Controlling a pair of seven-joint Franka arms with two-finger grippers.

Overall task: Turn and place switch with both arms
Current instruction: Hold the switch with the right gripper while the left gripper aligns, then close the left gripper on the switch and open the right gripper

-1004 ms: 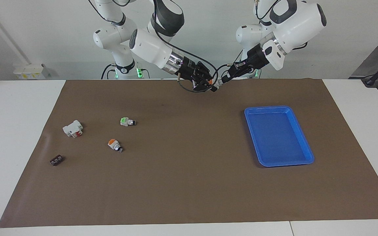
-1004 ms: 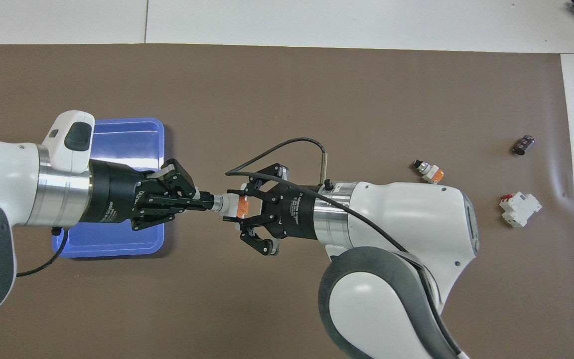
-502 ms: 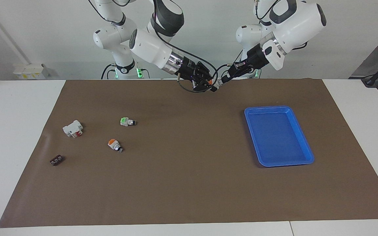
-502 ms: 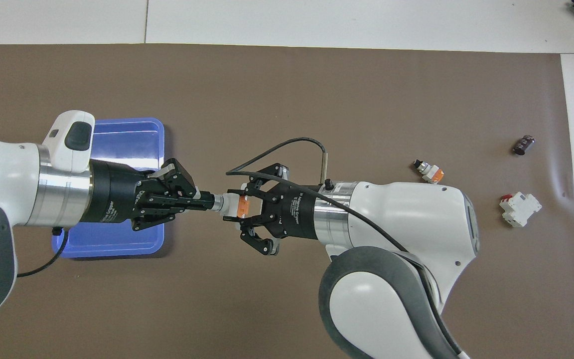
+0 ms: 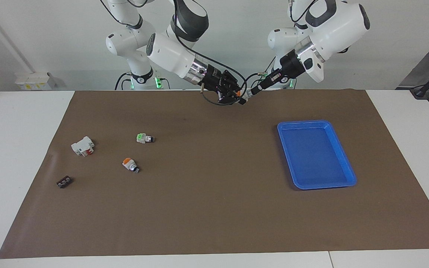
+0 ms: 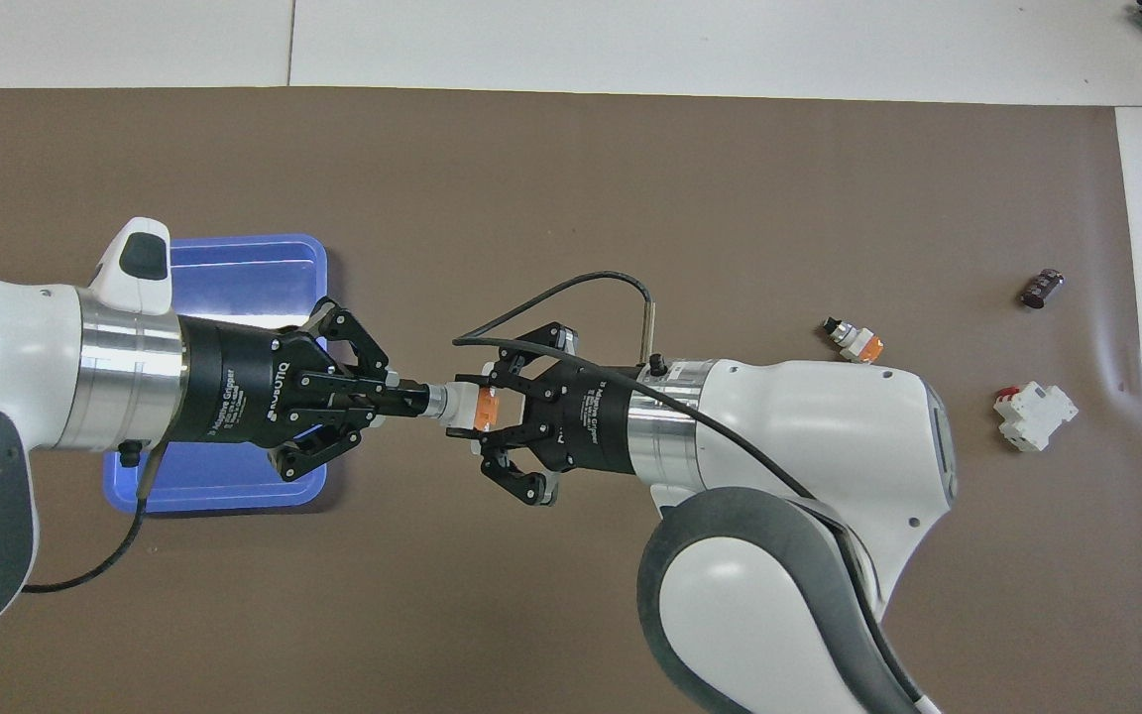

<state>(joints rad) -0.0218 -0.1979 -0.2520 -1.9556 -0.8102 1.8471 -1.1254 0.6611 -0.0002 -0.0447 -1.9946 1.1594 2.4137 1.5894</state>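
I judge the small orange-capped, white-bodied push-button switch [image 6: 467,408], mid-frame in the overhead view above the worktop, light, rigid and slippery, with left gripper [image 6: 424,399] jaws clamping its cylindrical end and right gripper [image 6: 489,408] jaws pinching the cap.

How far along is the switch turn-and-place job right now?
Done: the orange-capped push-button switch is off the brown mat, held in the air between both arms. In hand: the right gripper is shut on its cap end, the left gripper on its black-and-silver end. Left: one gripper lets go and the switch goes down, probably into the empty blue plastic tray.
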